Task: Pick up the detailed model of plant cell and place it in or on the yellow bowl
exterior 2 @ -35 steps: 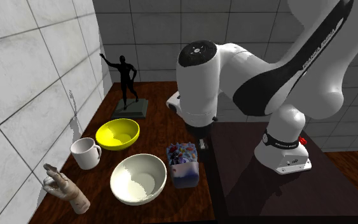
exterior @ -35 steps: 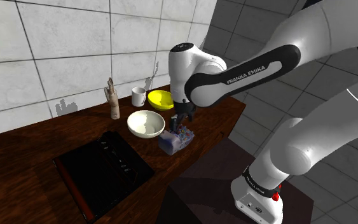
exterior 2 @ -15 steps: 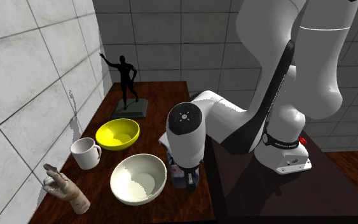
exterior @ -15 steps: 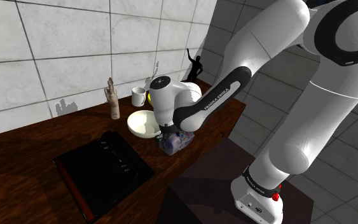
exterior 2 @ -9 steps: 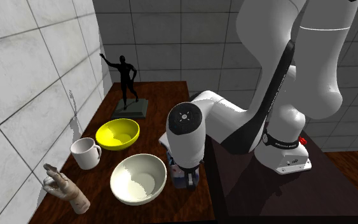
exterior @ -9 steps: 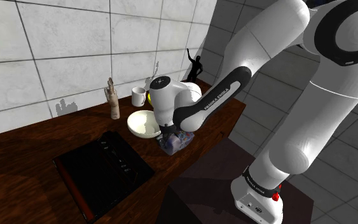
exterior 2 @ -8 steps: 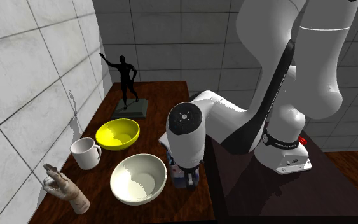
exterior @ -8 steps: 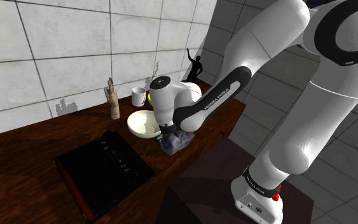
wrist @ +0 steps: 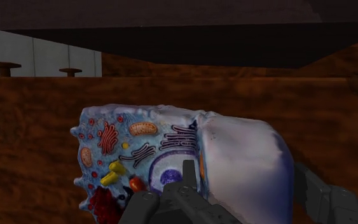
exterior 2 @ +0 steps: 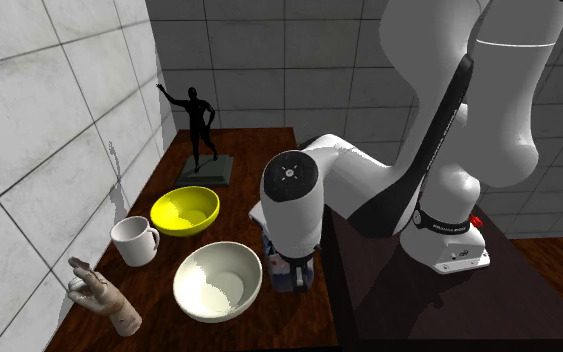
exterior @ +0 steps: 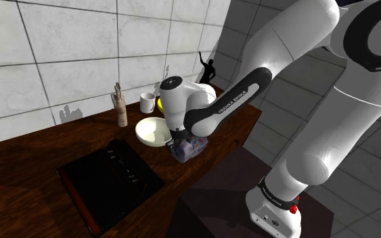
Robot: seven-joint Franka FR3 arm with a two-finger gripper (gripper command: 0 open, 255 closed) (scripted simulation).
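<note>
Blue-and-white blocky plant cell model (wrist: 171,153) sat pinched between the black jaws at mid-frame, newly raised a little (lift apparently begun) above the brown wooden desk (exterior 2: 254,150); round yellow bowl (exterior 2: 184,210) waited upper left.

We take this for a room in a home, likely a kitchen corner. Behind the gripper (exterior 2: 294,270) rise walls of large white tiles (exterior: 60,47) and grey tiles (exterior 2: 249,40). The dark wooden desk (exterior: 26,162) beneath it carries crockery close by: a white bowl (exterior 2: 217,282), a yellow bowl (exterior 2: 184,210) and a white mug (exterior 2: 134,241). Farther from it are a flat black appliance (exterior: 111,179), a wooden hand model (exterior 2: 104,297) and a black figurine (exterior 2: 199,120).
</note>
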